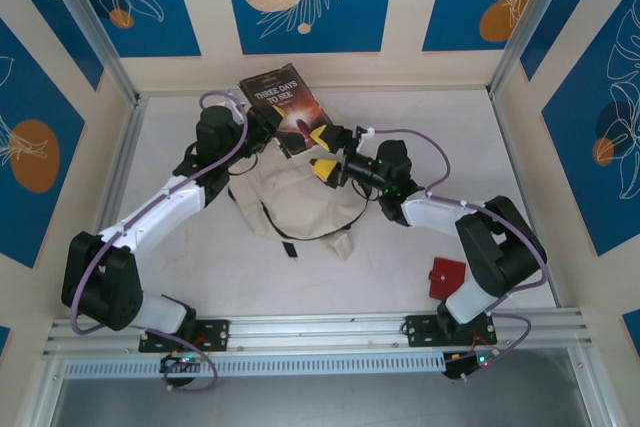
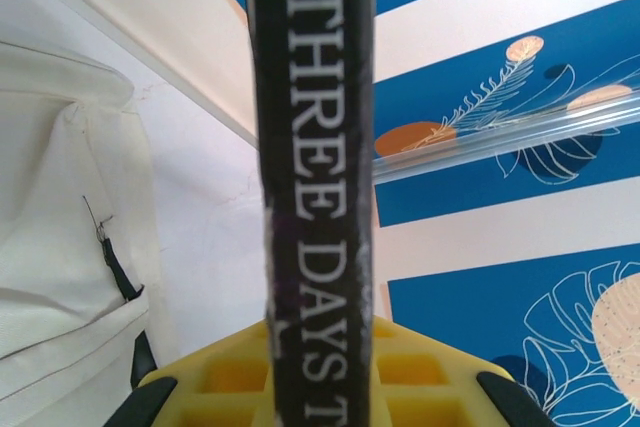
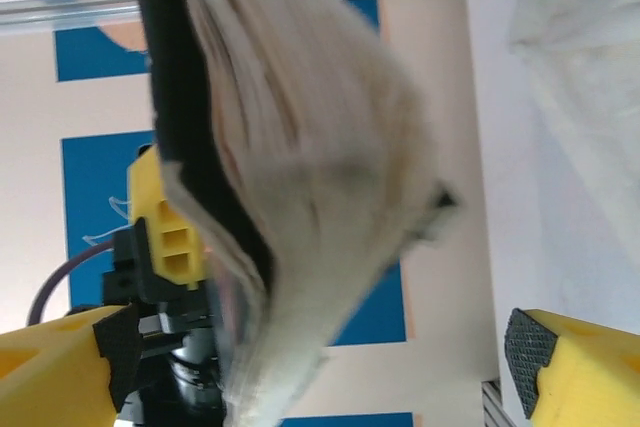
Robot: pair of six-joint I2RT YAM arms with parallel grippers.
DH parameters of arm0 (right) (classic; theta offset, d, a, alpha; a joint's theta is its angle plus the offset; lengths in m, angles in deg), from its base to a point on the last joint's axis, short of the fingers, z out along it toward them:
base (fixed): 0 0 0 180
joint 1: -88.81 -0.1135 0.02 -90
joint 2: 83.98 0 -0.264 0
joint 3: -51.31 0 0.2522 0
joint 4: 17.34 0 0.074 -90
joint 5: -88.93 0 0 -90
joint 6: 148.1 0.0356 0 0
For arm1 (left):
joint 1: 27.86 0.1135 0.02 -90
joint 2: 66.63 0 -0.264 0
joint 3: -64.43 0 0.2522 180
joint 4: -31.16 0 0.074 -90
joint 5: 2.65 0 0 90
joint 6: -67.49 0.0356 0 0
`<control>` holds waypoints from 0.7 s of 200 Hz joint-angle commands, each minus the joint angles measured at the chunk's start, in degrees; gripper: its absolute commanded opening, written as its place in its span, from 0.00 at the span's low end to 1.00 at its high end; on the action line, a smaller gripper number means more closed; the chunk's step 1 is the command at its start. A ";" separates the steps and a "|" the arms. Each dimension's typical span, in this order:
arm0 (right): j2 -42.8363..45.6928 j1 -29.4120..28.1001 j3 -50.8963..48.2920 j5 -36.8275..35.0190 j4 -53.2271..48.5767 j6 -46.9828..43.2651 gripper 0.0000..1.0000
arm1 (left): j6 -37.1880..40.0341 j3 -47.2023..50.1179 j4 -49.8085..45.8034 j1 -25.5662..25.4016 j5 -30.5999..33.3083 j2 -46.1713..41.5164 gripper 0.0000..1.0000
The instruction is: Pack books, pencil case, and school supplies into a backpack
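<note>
**Book in the air beyond the backpack, one gripper on it, the other wide open**

Here is the white table (image 1: 200,277), and in the middle of it the large soft cream-white fabric backpack (image 1: 290,197) lies slumped and crumpled. The left wrist view catches a pale panel of it (image 2: 60,247).

Just past the backpack's far edge is the thin black-covered book (image 1: 283,99). It is off the table and tilted, its cover turned up to the overhead camera, white title print on top and a reddish picture below. From the left wrist its dark spine (image 2: 315,177) runs straight up the frame, lettering plain to read. From the right wrist its pale pages (image 3: 300,167) fan out, blurred.

The left gripper (image 1: 275,127) sits at the backpack's far-left corner, its yellow fingers (image 2: 225,377) clamped tight on the book's spine side. The right gripper (image 1: 325,152) hovers over the backpack's far-right part, fingers spread wide; its padded fingertips (image 3: 575,362) stand well apart either side of the fanned pages, gripping nothing.

Off to the backpack's near-right, well apart from it, a small flat red square piece (image 1: 447,277) lies on the table.

Smallest of all, a dark zipper pull (image 2: 122,275) hangs on the backpack's seam.
</note>
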 commanded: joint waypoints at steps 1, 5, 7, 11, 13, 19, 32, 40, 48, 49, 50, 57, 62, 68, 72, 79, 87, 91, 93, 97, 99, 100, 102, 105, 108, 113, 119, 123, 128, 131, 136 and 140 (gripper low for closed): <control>-1.62 -1.49 2.76 -1.86 6.39 3.01 0.93 | -3.27 0.66 7.15 -0.05 1.95 -2.43 0.01; -1.82 -1.81 2.71 -2.25 7.29 3.21 0.93 | -3.69 0.87 7.04 -0.01 2.34 -2.50 0.01; -1.98 -1.90 2.68 -2.44 7.69 3.29 0.93 | -3.87 1.03 6.95 -0.01 2.66 -2.54 0.01; -2.13 -2.07 2.54 -2.92 8.20 3.59 0.93 | -4.34 1.29 6.76 0.00 3.27 -2.70 0.01; -2.18 -2.16 2.50 -3.15 8.31 3.76 0.93 | -4.49 1.40 6.62 -0.01 3.57 -2.76 0.02; -2.40 -2.35 2.33 -3.62 8.38 4.19 0.92 | -5.00 1.79 6.37 -0.01 4.31 -2.87 0.02; -2.82 -2.54 2.24 -4.20 9.02 4.73 0.92 | -5.60 2.46 6.61 -0.01 5.18 -3.08 0.02; -3.38 -2.55 2.39 -4.24 9.79 5.00 0.91 | -5.96 2.66 6.62 -0.03 5.24 -3.14 0.02; -3.85 -2.63 2.64 -4.27 10.53 5.43 0.90 | -6.17 2.73 6.54 -0.01 5.21 -3.05 0.02; -3.92 -2.63 2.70 -4.34 10.61 5.47 0.90 | -6.21 2.74 6.54 -0.01 5.24 -3.06 0.02; -4.00 -2.68 2.73 -4.37 10.69 5.49 0.90 | -6.22 2.74 6.54 -0.01 5.22 -3.07 0.02; -4.41 -2.64 3.00 -4.40 11.26 5.77 0.89 | -6.56 2.91 6.66 -0.02 5.31 -3.08 0.02; -4.69 -2.66 3.27 -4.47 11.40 5.82 0.88 | -6.75 3.07 6.83 -0.01 5.29 -3.08 0.02; -5.03 -2.69 3.52 -4.66 11.44 5.98 0.87 | -7.01 3.18 7.03 0.04 5.24 -2.97 0.02; -5.25 -2.64 3.69 -4.92 11.34 6.03 0.86 | -7.19 3.25 7.04 0.00 5.26 -2.98 0.02; -5.59 -2.56 3.99 -5.18 11.31 5.94 0.86 | -7.29 3.20 6.99 -0.01 5.33 -2.92 0.02; -5.96 -2.53 4.49 -5.45 10.92 5.87 0.85 | -7.32 3.07 6.66 -0.01 5.33 -2.89 0.02; -6.19 -2.51 4.79 -5.65 10.57 6.06 0.85 | -7.30 3.02 6.44 -0.05 5.32 -2.78 0.02; -6.28 -2.53 4.87 -5.64 10.54 6.09 0.85 | -7.30 2.97 6.34 -0.06 5.38 -2.74 0.01; -6.47 -2.48 5.18 -5.64 10.36 6.08 0.85 | -7.38 2.93 6.27 -0.01 5.37 -2.64 0.02; -6.63 -2.44 5.32 -5.64 10.34 6.05 0.85 | -7.43 2.93 6.27 -0.01 5.37 -2.61 0.01; -6.67 -2.40 5.40 -5.64 10.34 6.04 0.85 | -7.45 2.92 6.27 -0.01 5.42 -2.63 0.01; -6.79 -2.40 5.61 -5.59 10.34 6.00 0.85 | -7.46 2.92 6.39 -0.01 5.38 -2.50 0.02; -7.01 -2.37 5.69 -5.51 10.34 6.11 0.84 | -7.54 2.92 6.49 0.04 5.25 -2.43 0.01; -7.22 -2.39 5.93 -5.49 10.38 6.12 0.84 | -7.56 2.88 6.60 0.00 5.27 -2.36 0.02; -7.53 -2.37 6.25 -5.46 10.61 6.51 0.84 | -7.60 2.84 6.66 -0.01 5.24 -2.20 0.01; -7.88 -2.33 6.48 -5.46 11.15 6.67 0.83 | -7.66 2.80 6.65 0.04 5.11 -2.10 0.01; -8.07 -2.28 6.60 -5.46 11.68 6.84 0.83 | -7.65 2.75 6.63 -0.01 5.03 -1.96 0.01; -8.22 -2.20 6.69 -5.52 12.16 6.92 0.82 | -7.69 2.76 6.63 -0.01 4.93 -1.76 0.01; -8.29 -2.14 6.71 -5.52 12.29 6.99 0.82 | -7.77 2.79 6.56 -0.01 4.93 -1.76 0.01; -8.21 -2.15 6.79 -5.47 12.36 6.93 0.82 | -7.97 2.84 6.54 -0.01 5.03 -1.67 0.01; -8.13 -2.12 6.86 -5.46 12.34 6.88 0.82 | -8.06 2.91 6.46 -0.01 5.06 -1.55 0.01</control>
